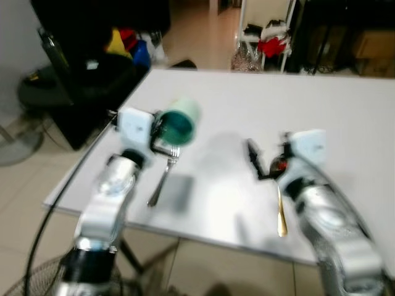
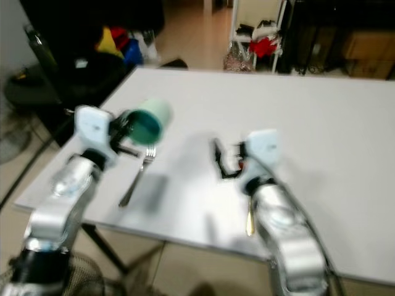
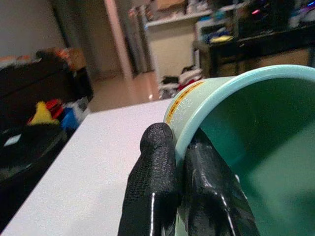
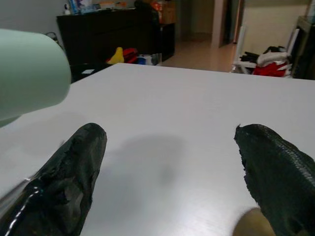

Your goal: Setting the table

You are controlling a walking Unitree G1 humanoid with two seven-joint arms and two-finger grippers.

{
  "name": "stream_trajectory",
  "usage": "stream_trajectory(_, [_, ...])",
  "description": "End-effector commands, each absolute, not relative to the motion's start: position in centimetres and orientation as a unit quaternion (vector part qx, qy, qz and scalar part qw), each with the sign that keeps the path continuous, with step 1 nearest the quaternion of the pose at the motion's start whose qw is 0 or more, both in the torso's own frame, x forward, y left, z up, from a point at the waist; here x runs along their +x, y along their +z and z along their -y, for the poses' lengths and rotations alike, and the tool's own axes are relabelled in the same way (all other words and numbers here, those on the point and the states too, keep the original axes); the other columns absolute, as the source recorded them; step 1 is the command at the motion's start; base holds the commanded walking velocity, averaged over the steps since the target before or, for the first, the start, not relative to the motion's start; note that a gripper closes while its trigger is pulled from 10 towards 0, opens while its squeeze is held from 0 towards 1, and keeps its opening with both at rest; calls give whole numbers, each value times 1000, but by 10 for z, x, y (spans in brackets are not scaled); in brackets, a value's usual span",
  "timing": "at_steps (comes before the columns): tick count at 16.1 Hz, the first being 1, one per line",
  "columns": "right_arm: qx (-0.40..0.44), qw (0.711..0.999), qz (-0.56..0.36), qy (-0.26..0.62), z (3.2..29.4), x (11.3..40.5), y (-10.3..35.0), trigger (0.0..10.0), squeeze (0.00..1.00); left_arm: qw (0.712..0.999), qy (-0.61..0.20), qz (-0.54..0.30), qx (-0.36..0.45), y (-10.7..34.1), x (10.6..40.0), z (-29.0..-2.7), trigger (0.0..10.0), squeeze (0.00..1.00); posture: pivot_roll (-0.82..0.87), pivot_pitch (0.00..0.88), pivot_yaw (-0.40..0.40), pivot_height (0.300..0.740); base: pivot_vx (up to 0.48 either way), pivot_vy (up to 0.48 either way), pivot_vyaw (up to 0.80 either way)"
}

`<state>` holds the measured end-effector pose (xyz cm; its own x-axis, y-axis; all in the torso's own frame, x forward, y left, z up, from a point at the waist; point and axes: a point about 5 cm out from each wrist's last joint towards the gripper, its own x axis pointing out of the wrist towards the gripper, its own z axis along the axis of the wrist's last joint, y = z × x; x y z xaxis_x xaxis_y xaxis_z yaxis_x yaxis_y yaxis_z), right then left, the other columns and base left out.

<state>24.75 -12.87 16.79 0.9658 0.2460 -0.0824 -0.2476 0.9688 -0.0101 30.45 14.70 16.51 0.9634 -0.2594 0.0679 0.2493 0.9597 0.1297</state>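
Observation:
A light green cup (image 1: 181,121) hangs tilted on its side above the white table (image 1: 259,117), its mouth turned toward me. My left gripper (image 1: 158,132) is shut on the cup's rim (image 3: 183,129), one finger (image 3: 152,182) outside and one inside. Just below the cup a silver fork (image 1: 162,177) lies on the table near the front left. My right gripper (image 1: 259,161) stands open a little above the table's front middle, nothing between its fingers (image 4: 69,182). A gold-coloured spoon (image 1: 281,217) lies near the front edge under the right arm.
A dark sofa with coloured toys (image 1: 117,43) stands off the table's left side. A white rack with red cloth (image 1: 271,43) is beyond the far edge. A fan grille (image 1: 37,277) sits on the tiled floor at the lower left.

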Motion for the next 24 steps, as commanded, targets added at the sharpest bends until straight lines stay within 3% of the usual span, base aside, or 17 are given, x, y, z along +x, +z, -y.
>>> stream_trajectory(1, [-15,993,-38,113,135,247,169,10000,0,987,-139,56,58,171,306,-141,10000,0,29,0,101,727,322,0,0])
stream_trajectory(9, [-26,992,-38,115,138,248,169,10000,0,988,-138,53,44,163,308,-135,10000,0,12,0,92,727,312,0,0])
stream_trajectory(15, [-45,985,-28,163,142,252,176,10000,0,988,-151,-8,34,164,349,-132,10000,0,-24,0,119,727,0,0,0])
stream_trajectory(19, [-102,963,-44,246,146,248,181,10000,0,978,-191,-82,25,175,384,-128,10000,0,-30,0,137,727,0,0,0])
stream_trajectory(20, [-136,942,-60,302,148,243,185,10000,0,970,-216,-100,41,189,399,-118,10000,0,-35,0,152,727,0,0,0])
stream_trajectory(24, [-167,917,-83,353,150,235,187,10000,0,954,-256,-127,93,200,409,-99,10000,0,-50,0,180,727,0,0,0])
